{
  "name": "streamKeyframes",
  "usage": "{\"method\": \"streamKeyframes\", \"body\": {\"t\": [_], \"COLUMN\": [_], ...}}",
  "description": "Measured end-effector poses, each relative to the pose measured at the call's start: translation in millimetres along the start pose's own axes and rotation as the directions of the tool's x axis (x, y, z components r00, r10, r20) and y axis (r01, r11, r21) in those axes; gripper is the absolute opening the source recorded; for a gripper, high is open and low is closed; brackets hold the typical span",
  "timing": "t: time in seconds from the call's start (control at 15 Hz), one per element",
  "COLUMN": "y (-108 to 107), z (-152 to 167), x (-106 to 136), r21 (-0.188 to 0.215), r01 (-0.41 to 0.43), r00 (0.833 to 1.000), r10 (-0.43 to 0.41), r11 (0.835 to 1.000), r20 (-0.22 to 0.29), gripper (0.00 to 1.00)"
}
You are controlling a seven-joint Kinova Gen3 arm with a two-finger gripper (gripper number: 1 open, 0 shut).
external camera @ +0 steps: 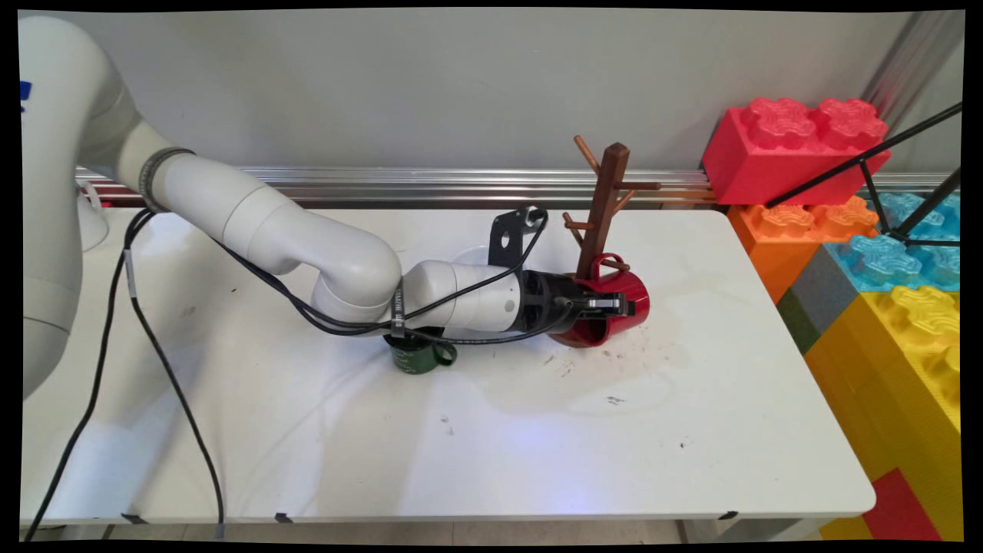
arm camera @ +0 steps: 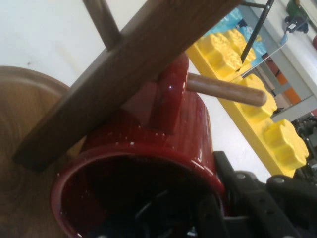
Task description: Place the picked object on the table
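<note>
Your tool (external camera: 610, 306) is clamped on red mug (external camera: 614, 303) rim, mug's handle hooked over a low peg of wooden mug tree (external camera: 607, 207) on the table (external camera: 537, 430). Pull sideways & tree prob tips.

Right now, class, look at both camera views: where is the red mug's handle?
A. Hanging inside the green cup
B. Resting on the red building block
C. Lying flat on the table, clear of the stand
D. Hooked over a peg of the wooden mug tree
D: the red mug has its handle looped over a peg of the wooden mug tree, with the tool gripping its rim.
</note>
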Motion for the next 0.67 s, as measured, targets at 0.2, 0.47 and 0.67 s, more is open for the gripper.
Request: {"method": "streamKeyframes", "body": {"t": [0.2, 0.47, 0.67], "y": [-1, 0, 3], "z": [-5, -13, -18], "x": [0, 1, 3], "r21": [0.006, -0.001, -0.013], "r01": [0.002, 0.001, -0.003], "r00": [1.0, 1.0, 1.0], "r10": [-0.002, -0.001, 0.002], "r11": [1.0, 1.0, 1.0], "r20": [0.004, 0.002, -0.005], "gripper": [0.0, 0.0, 0.0]}}
